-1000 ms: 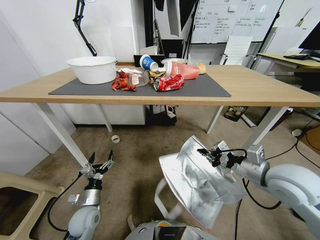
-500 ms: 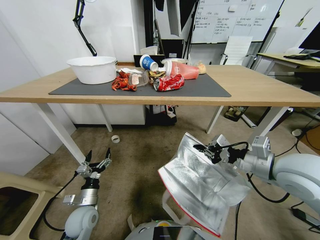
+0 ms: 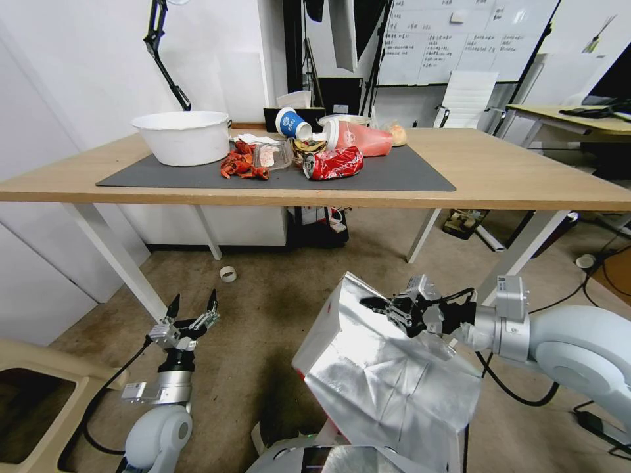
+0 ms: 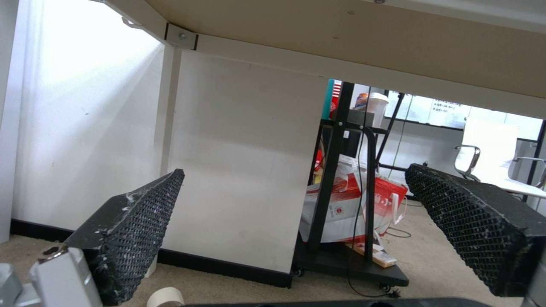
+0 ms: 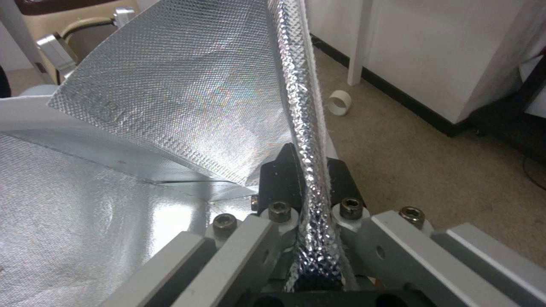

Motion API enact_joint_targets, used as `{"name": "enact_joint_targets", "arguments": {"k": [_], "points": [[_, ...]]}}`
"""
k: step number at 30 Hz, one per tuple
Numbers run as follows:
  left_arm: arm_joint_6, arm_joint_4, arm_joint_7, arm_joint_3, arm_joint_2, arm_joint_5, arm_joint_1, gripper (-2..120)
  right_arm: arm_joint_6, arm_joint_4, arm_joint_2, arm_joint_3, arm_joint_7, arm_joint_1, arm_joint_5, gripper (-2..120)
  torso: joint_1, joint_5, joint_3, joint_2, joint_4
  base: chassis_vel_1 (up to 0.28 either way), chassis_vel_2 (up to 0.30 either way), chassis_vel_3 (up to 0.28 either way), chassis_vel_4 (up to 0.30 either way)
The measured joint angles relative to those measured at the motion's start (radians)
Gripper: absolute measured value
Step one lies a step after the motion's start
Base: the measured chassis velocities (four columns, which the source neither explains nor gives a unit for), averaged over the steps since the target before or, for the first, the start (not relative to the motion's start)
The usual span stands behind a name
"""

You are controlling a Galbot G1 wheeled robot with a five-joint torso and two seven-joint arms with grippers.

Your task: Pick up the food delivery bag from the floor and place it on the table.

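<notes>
The right claw [image 3: 378, 305] is clenched on a foil-lined edge of the food delivery bag [image 3: 388, 381], holding it in the air above the floor [image 3: 263, 309], in front of the bench [image 3: 513, 174] and below its top. The claw grips the bag at its upper rim, so the bulk of the bag hangs below and toward the robot, silver lining facing up and a thin red edge showing at its lower left. In the right wrist view the two dark fingers [image 5: 279, 179] press from both sides on a quilted foil fold that runs straight up between them, with the open foil interior [image 5: 114, 204] spreading off to one side. The left claw [image 3: 192, 307] hovers low over the floor near a white bench leg [image 3: 118, 259], well apart from the bag, its two black pads [image 4: 142, 221] spread wide with nothing between them. A small white tape roll [image 3: 228, 274] lies on the floor under the bench.
</notes>
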Motion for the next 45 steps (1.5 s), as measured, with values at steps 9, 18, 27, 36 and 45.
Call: {"name": "enact_joint_targets", "arguments": {"k": [9,18,27,36,45], "points": [[0.041,-0.008,0.022,-0.003,0.002,-0.012,0.013,100,0.024,-0.001,0.007,-0.001,-0.009,-0.001,-0.009,0,0.000,0.0000,0.021,0.021,-0.0001,0.000,0.000,0.000,0.000],[0.046,-0.008,0.019,-0.005,0.005,-0.009,0.017,100,0.025,-0.001,0.008,-0.001,-0.010,-0.004,-0.010,0,0.000,0.0000,0.027,0.025,0.0003,0.000,0.000,0.000,0.000],[0.046,-0.012,0.020,-0.011,0.008,-0.009,0.019,100,0.028,-0.001,0.008,-0.001,-0.012,-0.005,-0.014,0,0.002,0.0000,0.051,0.051,0.0002,0.000,0.000,0.000,0.000],[0.046,-0.017,0.025,-0.019,0.007,-0.009,0.024,100,0.036,-0.001,0.006,0.004,-0.018,-0.003,-0.023,0,0.009,0.0000,0.099,0.108,0.0002,0.000,0.000,0.000,0.000],[0.046,-0.018,0.029,-0.024,0.008,-0.011,0.022,100,0.042,-0.001,0.006,0.008,-0.017,-0.005,-0.029,0,0.018,0.0000,0.134,0.151,0.0001,0.000,0.000,0.000,0.000]]}}
